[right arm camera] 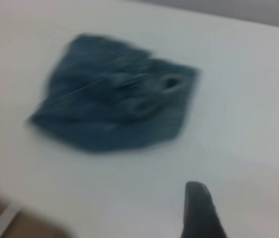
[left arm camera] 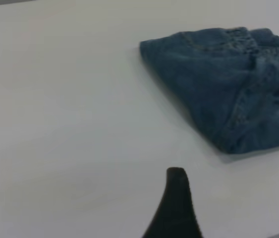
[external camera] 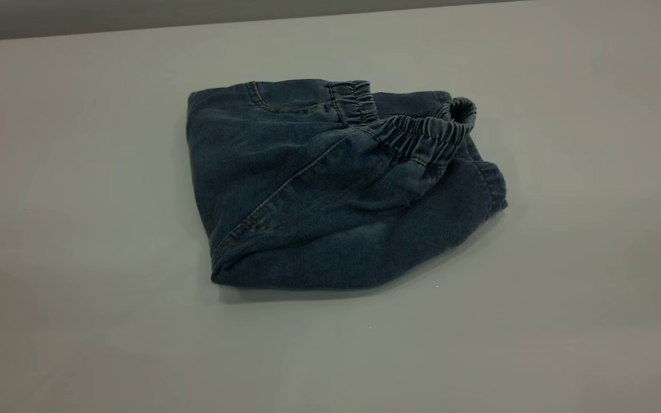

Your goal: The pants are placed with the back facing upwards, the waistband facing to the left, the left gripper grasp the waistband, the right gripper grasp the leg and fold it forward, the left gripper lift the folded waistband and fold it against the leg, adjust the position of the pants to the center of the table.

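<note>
Lying folded at centre of table (external camera: 78, 172): pants (external camera: 330, 189). I cannot tell either gripper's finger state; both clear.

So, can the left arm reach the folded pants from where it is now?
Probably yes. The left gripper is off the pants, with only bare table between them, and nothing blocks the way. The true distance is unclear.
</note>
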`<state>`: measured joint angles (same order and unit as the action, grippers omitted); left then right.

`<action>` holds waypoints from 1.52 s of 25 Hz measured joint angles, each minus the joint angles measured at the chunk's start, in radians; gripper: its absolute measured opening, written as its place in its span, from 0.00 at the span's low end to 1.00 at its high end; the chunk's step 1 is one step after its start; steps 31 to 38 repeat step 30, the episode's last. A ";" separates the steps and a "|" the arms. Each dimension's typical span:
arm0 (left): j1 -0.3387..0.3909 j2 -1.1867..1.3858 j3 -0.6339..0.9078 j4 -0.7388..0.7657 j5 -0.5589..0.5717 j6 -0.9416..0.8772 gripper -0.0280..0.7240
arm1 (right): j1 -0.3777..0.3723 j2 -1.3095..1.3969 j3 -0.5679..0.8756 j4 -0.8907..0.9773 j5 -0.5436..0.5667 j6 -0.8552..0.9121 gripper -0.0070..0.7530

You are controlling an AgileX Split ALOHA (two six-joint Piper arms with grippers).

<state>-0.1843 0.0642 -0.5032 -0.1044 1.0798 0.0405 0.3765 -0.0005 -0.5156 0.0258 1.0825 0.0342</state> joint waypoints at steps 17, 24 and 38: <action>0.153 -0.064 0.000 -0.002 0.000 0.000 0.75 | -0.276 0.000 -0.001 0.000 -0.002 0.000 0.47; 0.153 -0.064 0.000 -0.003 0.000 0.001 0.75 | -0.276 0.000 -0.001 -0.001 -0.002 0.000 0.47; 0.153 -0.064 0.000 -0.003 -0.001 0.000 0.75 | -0.276 0.000 -0.001 -0.001 -0.002 0.000 0.47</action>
